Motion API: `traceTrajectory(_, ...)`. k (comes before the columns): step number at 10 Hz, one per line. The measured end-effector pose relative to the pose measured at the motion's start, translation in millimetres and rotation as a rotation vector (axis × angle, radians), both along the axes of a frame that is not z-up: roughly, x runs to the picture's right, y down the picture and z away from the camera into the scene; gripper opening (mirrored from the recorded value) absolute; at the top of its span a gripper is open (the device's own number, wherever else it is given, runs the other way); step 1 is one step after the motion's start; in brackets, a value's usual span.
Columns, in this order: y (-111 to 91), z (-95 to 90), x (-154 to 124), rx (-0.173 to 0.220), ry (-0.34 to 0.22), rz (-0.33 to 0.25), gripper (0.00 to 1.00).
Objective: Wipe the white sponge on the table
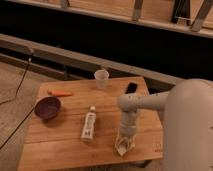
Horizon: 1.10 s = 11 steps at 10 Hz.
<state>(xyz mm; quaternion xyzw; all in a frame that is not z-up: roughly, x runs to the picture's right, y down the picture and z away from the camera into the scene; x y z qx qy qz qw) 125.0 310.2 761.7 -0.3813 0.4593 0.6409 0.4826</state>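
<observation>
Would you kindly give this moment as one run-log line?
gripper: low at table front-right edge | white sponge: at gripper | bottle: lying centre

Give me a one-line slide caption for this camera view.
Robot's claw down at the white sponge by the near edge of the wooden table, right of a white bottle lying flat.

White sponge (122, 148): small off-white pad, is lying near the front right edge of the square, light-brown plank tabletop (65, 136). End effector (125, 142) is pointing down directly over it, partly hiding it; contact unclear.
</observation>
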Motion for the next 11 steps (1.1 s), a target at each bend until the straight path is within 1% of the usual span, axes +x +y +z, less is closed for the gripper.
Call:
traceTrajectory(2,-12.8,6.7,18.5,0.012,0.009,-0.024,0.0)
traceTrajectory(3,-19.4,15.2,25.9,0.027,0.005,-0.037,0.0)
traceTrajectory(4,-26.1,25.6,31.4,0.042,-0.005,-0.046,0.0)
traceTrajectory(5,-36.2,43.0,38.1,0.078,-0.012,-0.05,0.0)
traceTrajectory(6,-43.1,52.9,43.3,0.097,-0.015,-0.053,0.0)
traceTrajectory(7,-55.8,68.3,50.7,0.123,-0.021,-0.065,0.0)
traceTrajectory(8,-61.3,74.6,53.8,0.13,-0.024,-0.074,0.0)
traceTrajectory(9,-78.7,89.3,57.3,0.146,-0.036,-0.097,0.0)
traceTrajectory(11,-98.2,108.3,52.6,0.157,-0.063,-0.13,0.0)
